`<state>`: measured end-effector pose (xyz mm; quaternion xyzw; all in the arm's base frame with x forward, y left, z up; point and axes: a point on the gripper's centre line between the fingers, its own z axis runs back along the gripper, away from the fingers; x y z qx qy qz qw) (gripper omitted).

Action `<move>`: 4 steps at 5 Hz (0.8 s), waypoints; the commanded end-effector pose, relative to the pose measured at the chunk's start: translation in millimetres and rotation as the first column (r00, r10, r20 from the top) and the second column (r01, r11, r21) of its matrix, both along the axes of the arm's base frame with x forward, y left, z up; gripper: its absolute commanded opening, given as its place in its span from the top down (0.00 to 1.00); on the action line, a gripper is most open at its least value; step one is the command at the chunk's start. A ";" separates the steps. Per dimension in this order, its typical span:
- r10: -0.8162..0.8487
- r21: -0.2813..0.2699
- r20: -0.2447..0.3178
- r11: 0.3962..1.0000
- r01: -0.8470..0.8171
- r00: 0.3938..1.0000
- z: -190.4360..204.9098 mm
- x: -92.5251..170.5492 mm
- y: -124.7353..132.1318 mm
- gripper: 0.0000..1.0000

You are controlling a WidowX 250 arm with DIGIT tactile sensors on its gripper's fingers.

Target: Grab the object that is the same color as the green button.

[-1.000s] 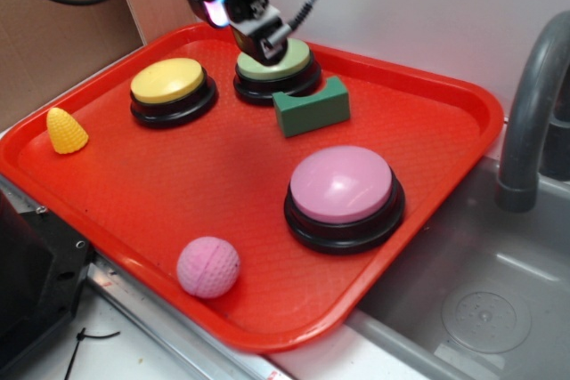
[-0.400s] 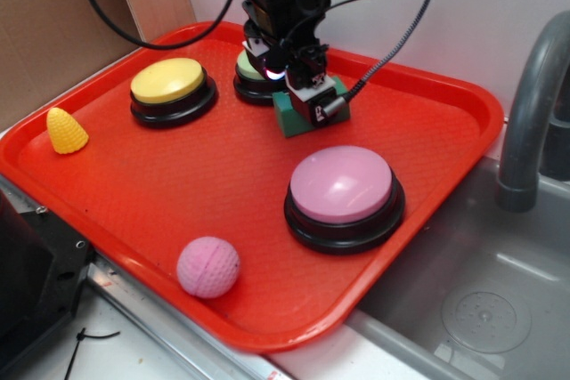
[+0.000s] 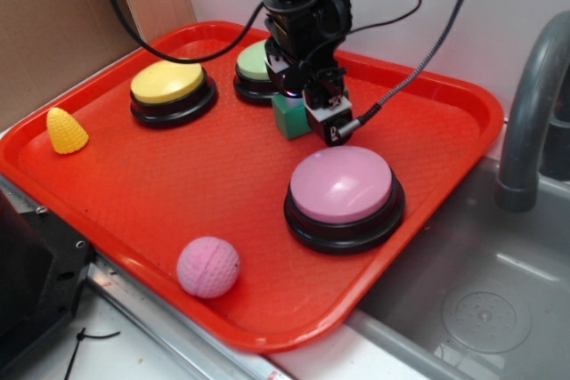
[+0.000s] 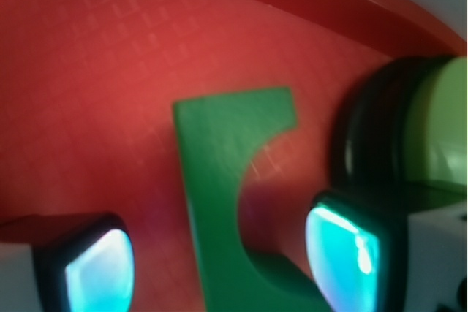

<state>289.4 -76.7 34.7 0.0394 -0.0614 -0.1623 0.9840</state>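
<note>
The object, a dark green block [image 3: 290,117] with a curved notch [image 4: 219,173], lies on the red tray [image 3: 178,193] in front of the green button [image 3: 253,63] [image 4: 439,129]. My gripper [image 3: 312,111] [image 4: 219,268] is low over the block and open. In the wrist view its two glowing fingertips [image 4: 99,272] [image 4: 342,257] stand on either side of the block with gaps to it. The arm hides most of the block in the exterior view.
On the tray also sit a yellow button [image 3: 171,86], a large pink button [image 3: 343,193] just in front of the block, a pink ball [image 3: 208,266] and a yellow corn toy [image 3: 65,130]. A sink with a grey faucet [image 3: 534,104] lies right.
The arm has moved from above the green button forward and down onto the dark green block, so its fingers now straddle it.
</note>
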 end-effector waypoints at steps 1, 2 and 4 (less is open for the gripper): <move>-0.023 -0.024 0.047 0.999 0.024 0.999 9.2 12.1 -13.0 0.00; 0.015 -0.053 0.018 0.999 -0.014 1.000 3.4 13.0 -7.9 1.00; 0.045 -0.004 -0.032 0.999 -0.045 0.998 12.8 10.3 1.9 1.00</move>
